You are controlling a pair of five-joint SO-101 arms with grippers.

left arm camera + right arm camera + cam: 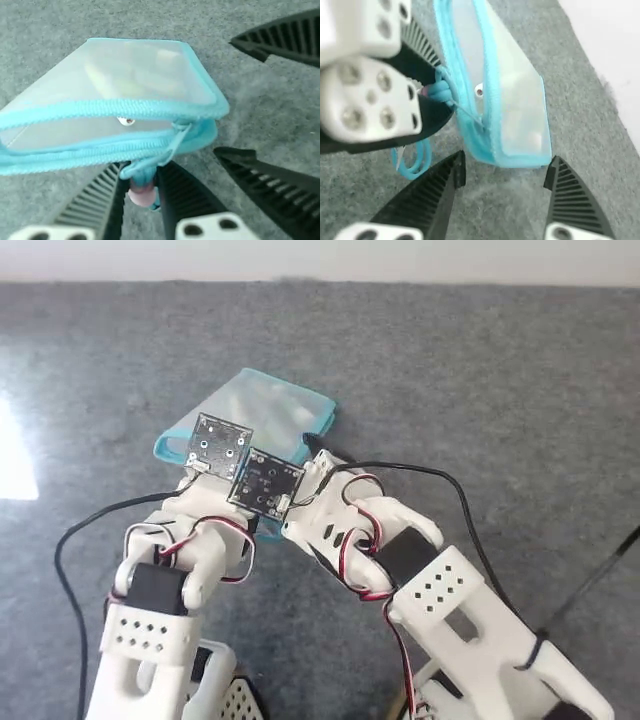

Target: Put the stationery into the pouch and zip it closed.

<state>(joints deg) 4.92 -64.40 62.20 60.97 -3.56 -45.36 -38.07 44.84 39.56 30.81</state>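
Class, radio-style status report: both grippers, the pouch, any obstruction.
Left gripper shut on translucent turquoise-trimmed pouch, at its end tab. Right gripper open, jaws at pouch corner. Both crowd the zip end.

Bright soft daylight, glare on table (500, 370), faint shadows

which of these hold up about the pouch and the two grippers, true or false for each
1. The left gripper is shut on the teal pull tab at the pouch's zip. True.
2. The right gripper is clamped on the pouch. False: it stands open near the pouch's end, holding nothing.
3. The pouch has red trim and solid black walls. False: its trim is teal and its walls are see-through, with pale shapes showing inside.
4. The pouch lies on the grey table. True.
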